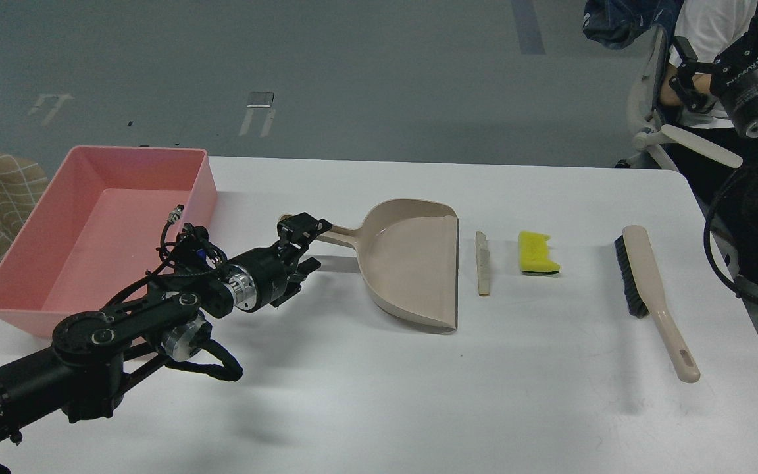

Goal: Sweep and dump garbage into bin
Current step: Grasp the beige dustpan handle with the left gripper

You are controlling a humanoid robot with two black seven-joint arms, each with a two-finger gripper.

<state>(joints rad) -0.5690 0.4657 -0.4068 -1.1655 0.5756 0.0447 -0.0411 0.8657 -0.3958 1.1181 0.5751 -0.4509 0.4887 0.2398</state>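
The left gripper (303,240) sits low at the dustpan (412,260) handle's tip, whether gripping I cannot tell, so a nudge could push the pan into the strip (482,263) and sponge (537,252), scattering them away from the pink bin (99,230).

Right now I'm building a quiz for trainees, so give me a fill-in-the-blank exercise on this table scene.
1. The left claw is at the handle of the ____.
2. The off-white strip lies between the dustpan and the yellow ____.
3. The bin at the table's left end is coloured ____.
4. The hand brush has ____ bristles.

Missing words: dustpan; sponge piece; pink; black
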